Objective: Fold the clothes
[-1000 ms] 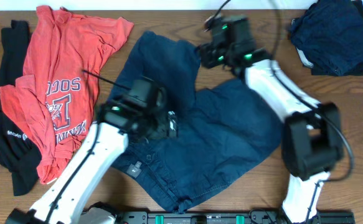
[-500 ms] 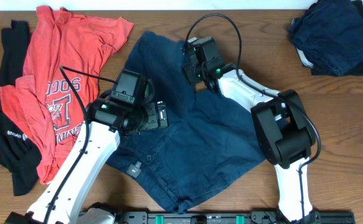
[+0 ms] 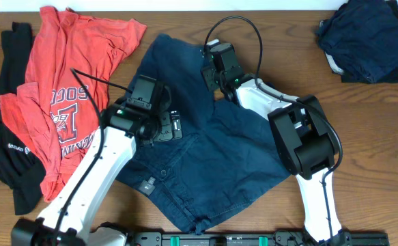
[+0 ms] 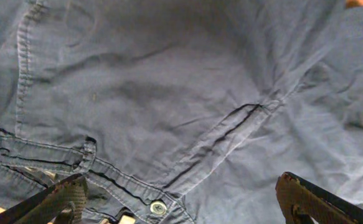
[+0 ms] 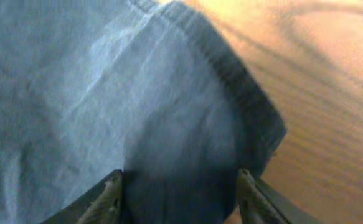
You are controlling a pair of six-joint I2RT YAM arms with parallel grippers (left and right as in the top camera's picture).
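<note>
The task looks to be at the grasping step: the navy shorts [image 3: 226,147] lie spread at the centre of the surface [image 3: 376,137], the right claw [image 5: 180,193] straddles the leg hem [image 5: 243,93] at 12 o'clock, and the left claw [image 4: 181,202] hovers over the waistband [image 4: 38,155] at 9 o'clock, the left wide and the right part open, so each should next pinch cloth.

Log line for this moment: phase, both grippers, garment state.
phase: pre-grasp | left gripper: open, above navy shorts waistband button | right gripper: part open, at hem corner | shorts: spread, unfolded
</note>
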